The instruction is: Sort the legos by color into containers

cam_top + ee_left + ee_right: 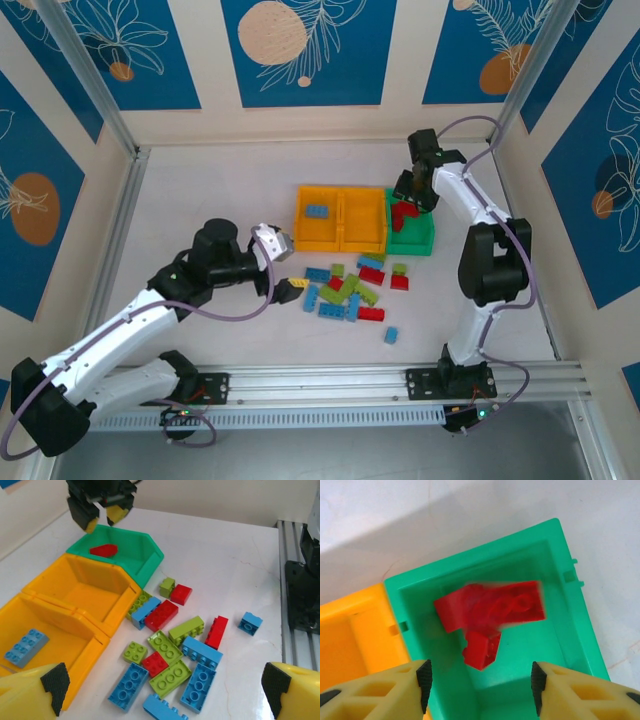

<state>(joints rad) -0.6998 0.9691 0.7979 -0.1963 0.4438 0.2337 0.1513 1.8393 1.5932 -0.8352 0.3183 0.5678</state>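
The containers stand in a row at mid-table: two orange-yellow bins (340, 238) and a green bin (425, 238). My right gripper (480, 682) hangs open above the green bin (570, 630). Below it lie a blurred red lego (495, 605) and a smaller red one (482, 650). One blue lego (26, 647) rests in the far-left orange bin (75, 680). A loose pile of blue, lime green and red legos (350, 290) lies in front of the bins. My left gripper (165, 685) is wide open to the left of that pile (170, 660), holding nothing.
A single blue brick (391, 335) lies apart, nearer the arm bases. An aluminium rail (330, 380) runs along the near edge. The right arm's base (302, 590) stands to the right of the pile. Walls close in the table on three sides.
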